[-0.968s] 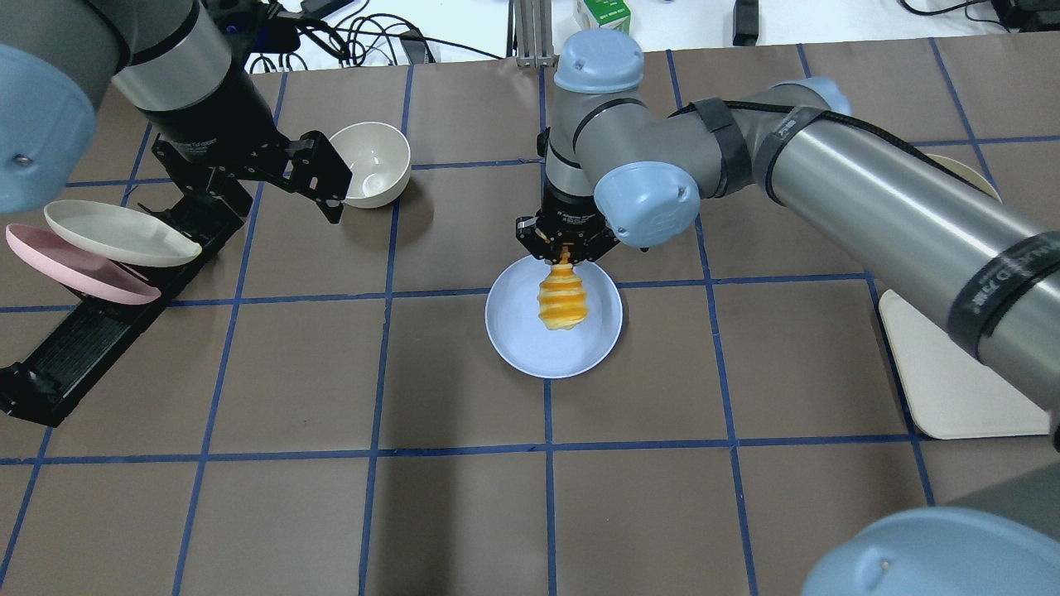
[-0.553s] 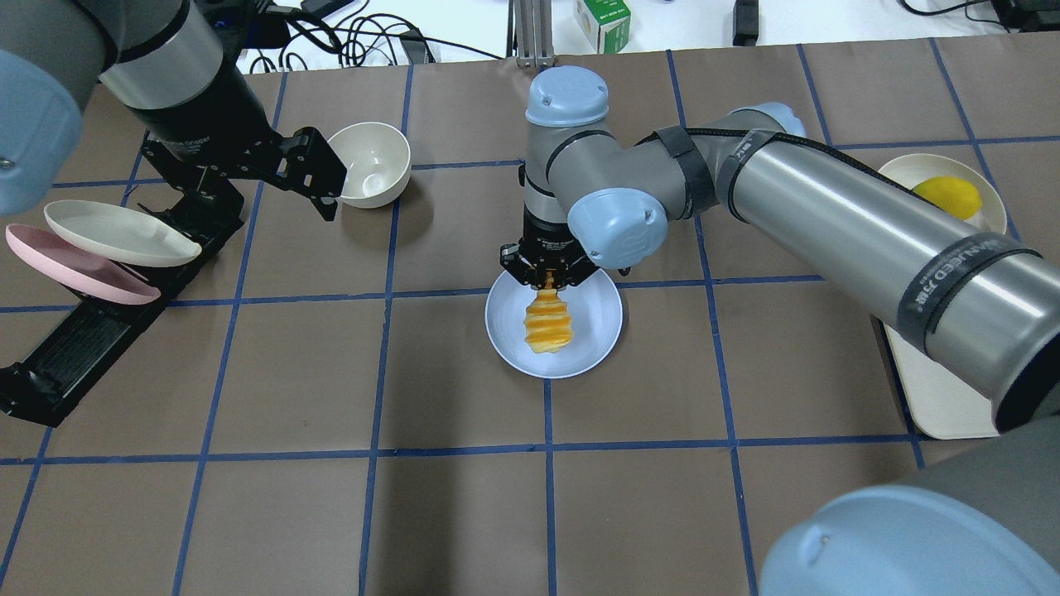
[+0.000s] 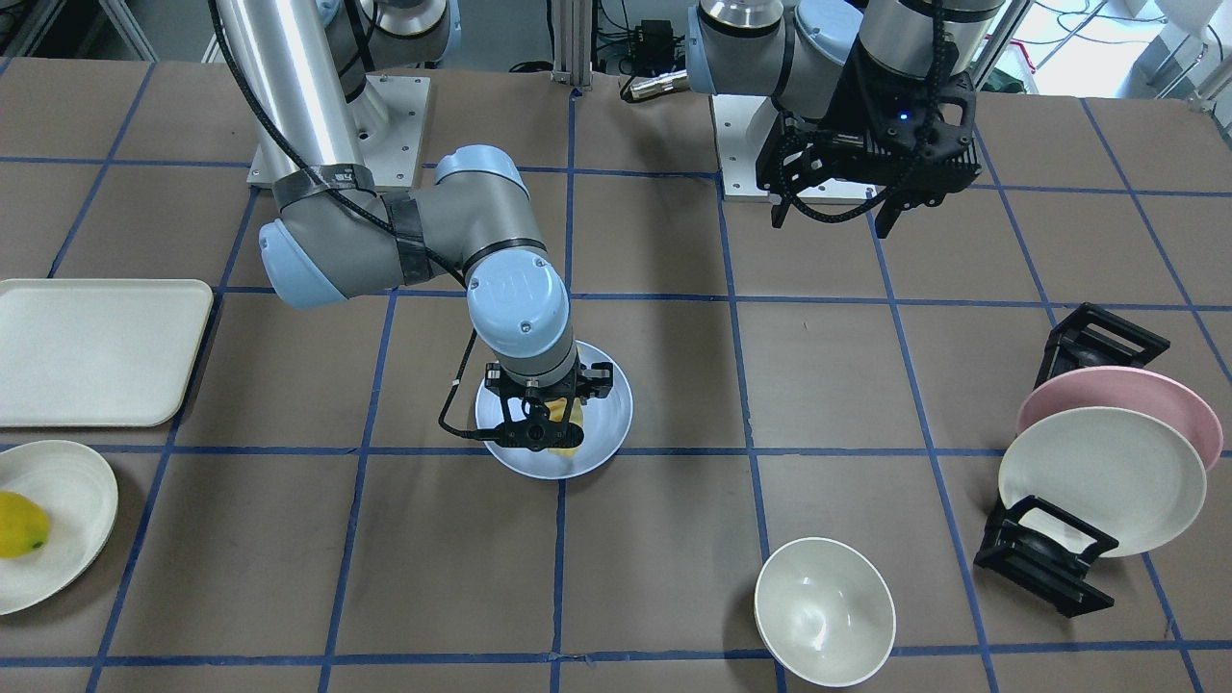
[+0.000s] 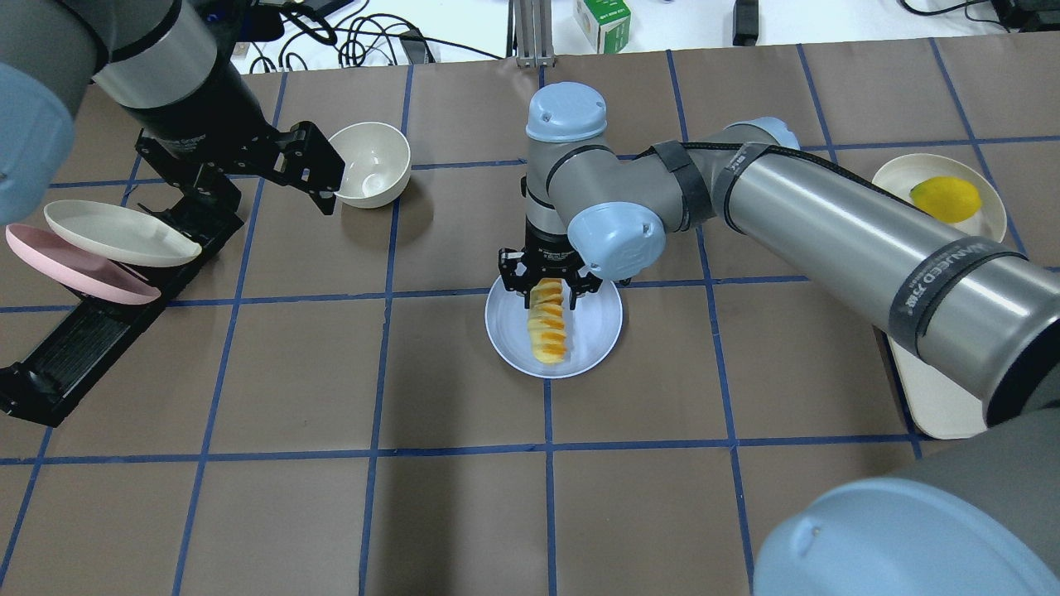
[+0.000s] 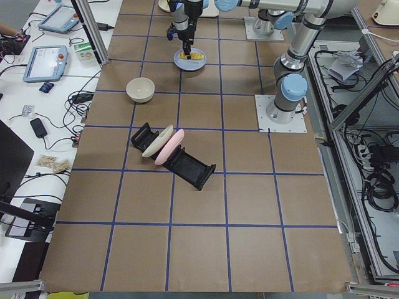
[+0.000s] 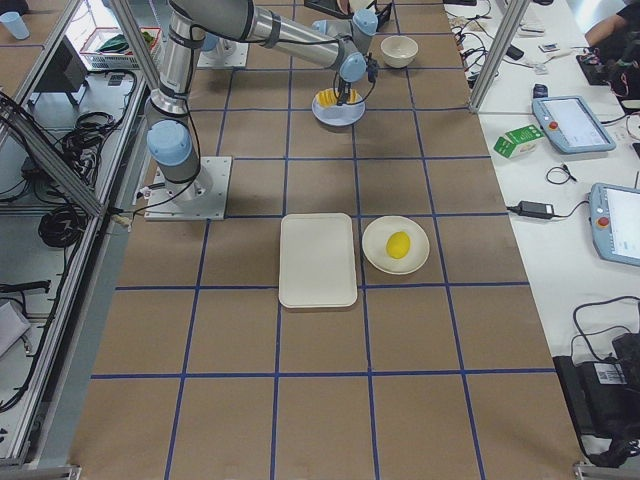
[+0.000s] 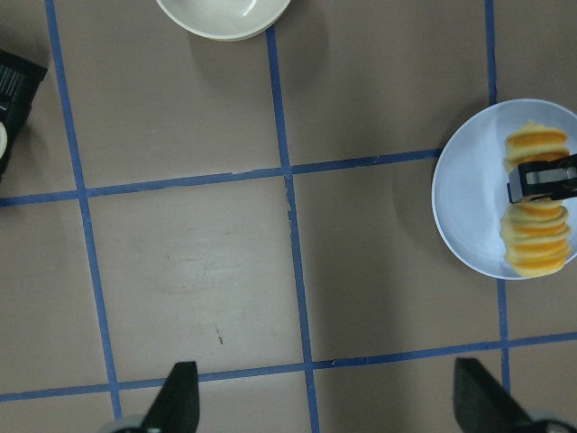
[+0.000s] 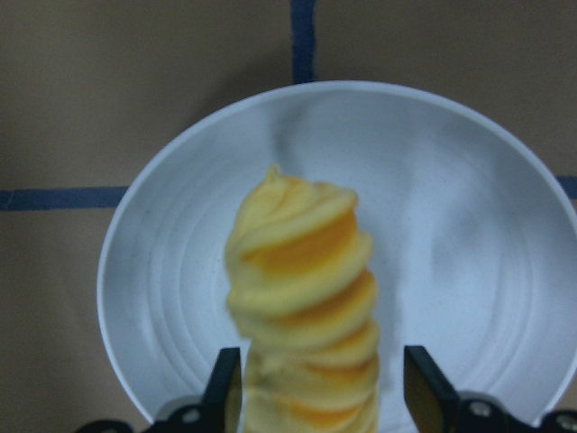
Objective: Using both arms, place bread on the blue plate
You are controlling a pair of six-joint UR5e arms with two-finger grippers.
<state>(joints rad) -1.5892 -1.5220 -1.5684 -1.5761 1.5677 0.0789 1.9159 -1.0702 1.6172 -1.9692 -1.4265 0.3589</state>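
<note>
The bread [image 4: 548,327] lies lengthwise on the blue plate [image 4: 513,331] at the middle of the table. My right gripper [image 4: 548,287] is low over the plate's far edge. Its fingers stand open on either side of the loaf's far end. In the right wrist view the bread [image 8: 302,298] sits between the fingertips [image 8: 422,388], with a gap on one side, and the plate [image 8: 469,253] is under it. My left gripper [image 4: 334,197] hangs open and empty beside the white bowl, well left of the plate. Its wrist view shows the bread [image 7: 539,234] on the plate [image 7: 469,198].
A white bowl [image 4: 374,163] stands just by the left gripper. A black rack at the left holds a cream plate [image 4: 116,236] and a pink plate [image 4: 74,273]. At the right are a cream tray [image 3: 96,351] and a plate with a yellow fruit [image 4: 944,199].
The bread hung upright from my shut right gripper; now it lies flat on the blue plate and the fingers have opened. The right gripper came down and slightly left. The left gripper barely moved.
</note>
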